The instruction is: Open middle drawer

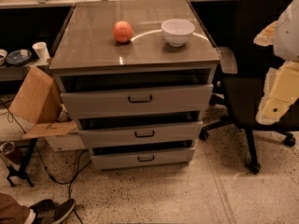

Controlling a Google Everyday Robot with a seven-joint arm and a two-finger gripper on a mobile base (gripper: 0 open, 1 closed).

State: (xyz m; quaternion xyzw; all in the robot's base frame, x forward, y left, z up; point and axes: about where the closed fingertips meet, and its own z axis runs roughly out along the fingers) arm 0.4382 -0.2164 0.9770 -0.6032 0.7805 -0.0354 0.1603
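The grey drawer cabinet [135, 55] stands in the middle of the camera view with three drawers. The middle drawer [107, 137] has a low grey front and a small black loop handle [144, 134] at its centre. A dark gap shows above its front. The taller top drawer [93, 101] is above it and the lowest drawer [117, 160] is below. My gripper [281, 90] shows as white and cream parts at the right edge, well to the right of the cabinet and apart from the drawers.
An orange fruit [122, 31] and a white bowl [177, 31] sit on the cabinet top. A black office chair [254, 101] stands close on the right. A cardboard box [35, 97], cables and a shoe [53, 211] are on the left floor.
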